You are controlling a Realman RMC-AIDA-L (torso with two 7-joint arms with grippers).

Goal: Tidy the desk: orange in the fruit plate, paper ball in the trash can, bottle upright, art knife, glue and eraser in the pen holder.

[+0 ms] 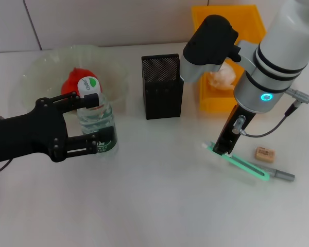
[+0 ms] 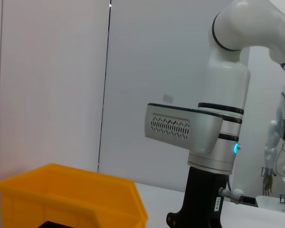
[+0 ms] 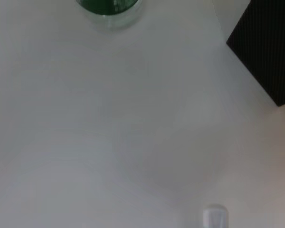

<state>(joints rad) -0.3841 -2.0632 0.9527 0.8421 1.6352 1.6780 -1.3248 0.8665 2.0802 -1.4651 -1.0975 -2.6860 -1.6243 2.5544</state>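
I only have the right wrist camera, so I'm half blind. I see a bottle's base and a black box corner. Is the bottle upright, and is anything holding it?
Observer: It is upright. The left gripper holds the bottle between its fingers, in front of the plate.
Operator: Where is my right gripper?
Observer: The right gripper is down at one end of the green knife, which it is holding.
Operator: Is the paper ball done?
Observer: Yes, the paper ball is in the yellow trash can.

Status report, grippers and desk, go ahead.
Left gripper around upright bottle. Right gripper down at green art knife. Eraser on desk, pen holder unobstructed.
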